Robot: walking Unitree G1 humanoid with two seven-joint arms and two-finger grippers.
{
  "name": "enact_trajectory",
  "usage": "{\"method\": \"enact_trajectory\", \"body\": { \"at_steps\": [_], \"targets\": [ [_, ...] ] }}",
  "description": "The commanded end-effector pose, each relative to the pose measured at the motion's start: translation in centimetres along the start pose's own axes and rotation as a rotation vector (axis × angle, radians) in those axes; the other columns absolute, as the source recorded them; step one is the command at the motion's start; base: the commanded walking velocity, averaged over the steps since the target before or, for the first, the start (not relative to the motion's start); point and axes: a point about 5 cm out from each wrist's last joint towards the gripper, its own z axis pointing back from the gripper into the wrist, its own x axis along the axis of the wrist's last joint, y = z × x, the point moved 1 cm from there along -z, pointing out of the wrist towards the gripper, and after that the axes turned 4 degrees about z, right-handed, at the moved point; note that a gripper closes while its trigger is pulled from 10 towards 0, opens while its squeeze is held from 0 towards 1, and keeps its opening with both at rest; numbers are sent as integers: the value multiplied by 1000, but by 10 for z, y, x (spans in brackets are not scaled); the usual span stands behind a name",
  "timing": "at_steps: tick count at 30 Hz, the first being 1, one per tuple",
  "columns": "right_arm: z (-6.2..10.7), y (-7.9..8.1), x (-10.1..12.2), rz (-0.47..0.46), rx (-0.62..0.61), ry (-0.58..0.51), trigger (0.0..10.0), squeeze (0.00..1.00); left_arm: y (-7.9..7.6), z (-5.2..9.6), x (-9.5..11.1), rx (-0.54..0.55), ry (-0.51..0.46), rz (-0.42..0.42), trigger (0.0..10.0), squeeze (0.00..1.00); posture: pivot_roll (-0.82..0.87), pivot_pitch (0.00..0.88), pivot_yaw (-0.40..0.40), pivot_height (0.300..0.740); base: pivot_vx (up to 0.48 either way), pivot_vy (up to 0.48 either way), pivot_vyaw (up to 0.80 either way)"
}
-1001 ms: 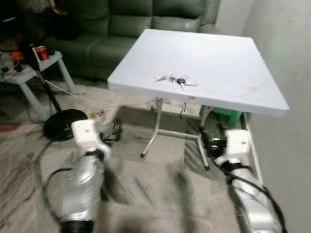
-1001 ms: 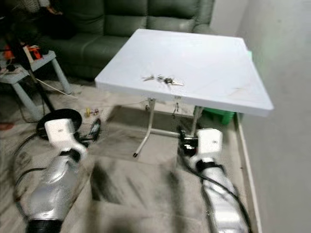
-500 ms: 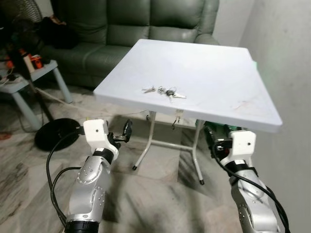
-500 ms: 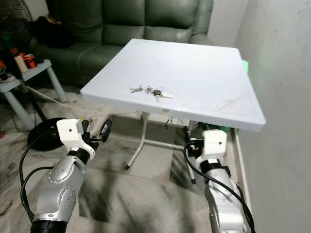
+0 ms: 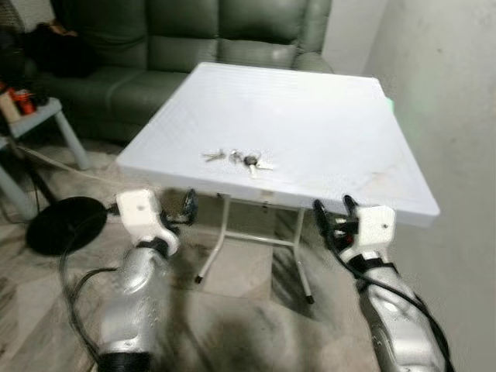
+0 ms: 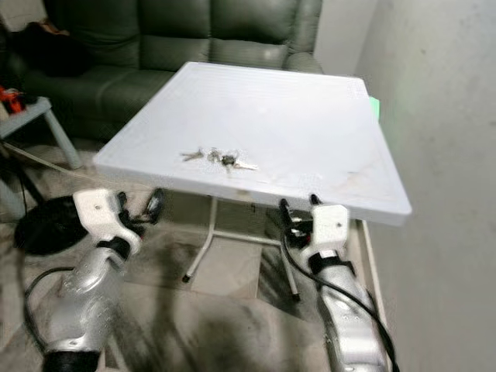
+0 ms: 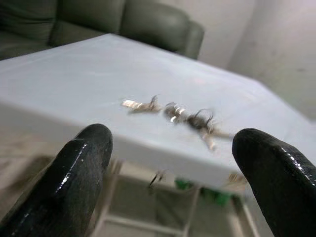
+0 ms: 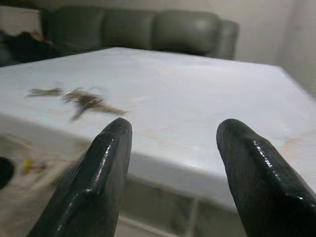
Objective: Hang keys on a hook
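Observation:
A bunch of keys [image 5: 239,160] lies near the front edge of a white folding table [image 5: 310,116]. It also shows on the tabletop as the keys [image 7: 182,114] in the left wrist view and the keys [image 8: 81,98] in the right wrist view. My left gripper [image 5: 184,209] is open, a little higher than the table's front left edge. My right gripper [image 5: 333,211] is open too, its fingertips at the table's front edge on the right. Both grippers hold nothing and are apart from the keys.
A dark green sofa [image 5: 139,46] stands behind the table. A grey side table [image 5: 35,116] and a black round fan base [image 5: 58,225] with cables are on the left. A white wall [image 5: 449,101] runs close along the right. The table's metal legs [image 5: 225,240] are in front of me.
The camera has come closer to the table. Both grippers have stayed at about the same height. The keys have not moved on the table.

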Motion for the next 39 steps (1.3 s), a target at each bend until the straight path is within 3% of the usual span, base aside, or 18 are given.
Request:
{"method": "enact_trajectory", "body": {
  "at_steps": [1,20,39],
  "targets": [
    [-5,8,7,-6,25,-30,10000,0,9,1,6,26,-16,-18,10000,0,16,0,-29,715,349,0,0],
    [-2,9,5,0,32,-25,10000,0,9,3,5,25,-12,-11,10000,0,16,0,-29,715,298,293,0],
    [-1,9,4,4,38,-19,10000,0,9,5,4,36,-12,-8,10000,0,18,0,-35,715,0,361,0]
  ]
}}
